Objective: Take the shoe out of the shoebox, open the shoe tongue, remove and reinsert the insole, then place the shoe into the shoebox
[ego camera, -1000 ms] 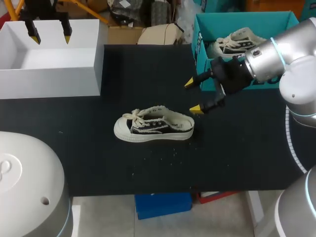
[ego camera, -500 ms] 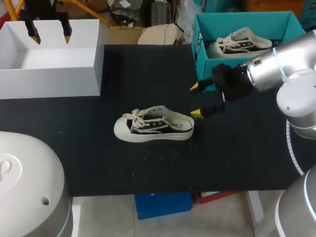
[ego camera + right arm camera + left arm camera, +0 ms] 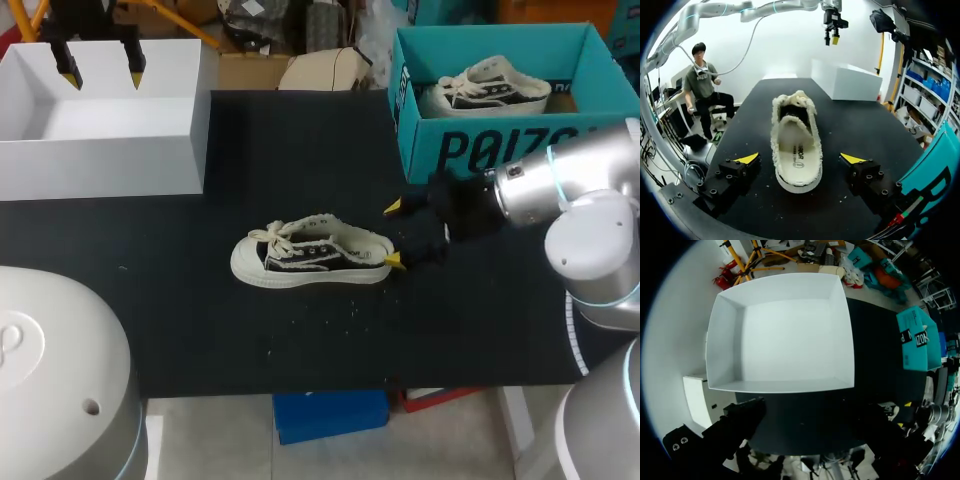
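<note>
I am viewing the shoe (image 3: 796, 145) heel-first just ahead of my right pincer (image 3: 800, 159), fingers apart, its long axis running straight away.

Bright, even overhead light in all 3 views, shadows soft & faint: shadow under shoe (image 3: 312, 255) barely shows on matte black table (image 3: 200, 320), white box (image 3: 785, 330) inner walls lightly shaded, small specular glare on R arm (image 3: 545, 180) silver shell.
</note>
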You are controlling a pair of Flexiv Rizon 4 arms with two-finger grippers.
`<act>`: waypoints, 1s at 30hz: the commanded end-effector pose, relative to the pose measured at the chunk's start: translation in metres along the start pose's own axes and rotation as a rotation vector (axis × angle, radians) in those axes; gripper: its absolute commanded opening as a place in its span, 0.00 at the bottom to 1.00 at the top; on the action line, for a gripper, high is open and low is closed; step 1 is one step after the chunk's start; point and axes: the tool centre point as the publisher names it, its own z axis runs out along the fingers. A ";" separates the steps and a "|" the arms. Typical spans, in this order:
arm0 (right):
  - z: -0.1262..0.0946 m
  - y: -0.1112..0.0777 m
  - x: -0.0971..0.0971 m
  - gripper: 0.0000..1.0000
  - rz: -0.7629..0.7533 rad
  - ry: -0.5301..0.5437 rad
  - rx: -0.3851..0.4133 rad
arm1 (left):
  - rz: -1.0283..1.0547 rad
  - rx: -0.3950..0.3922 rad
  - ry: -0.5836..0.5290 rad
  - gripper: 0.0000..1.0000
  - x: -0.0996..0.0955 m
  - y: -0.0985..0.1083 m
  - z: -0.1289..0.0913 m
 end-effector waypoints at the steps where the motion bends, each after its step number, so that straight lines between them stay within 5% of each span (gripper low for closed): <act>1: 0.015 -0.009 -0.004 1.00 0.002 -0.005 -0.014 | -0.002 -0.001 -0.003 1.00 0.001 0.000 0.000; 30: 0.060 -0.033 0.002 1.00 0.020 -0.003 -0.039 | -0.002 -0.001 -0.003 1.00 0.001 0.000 0.000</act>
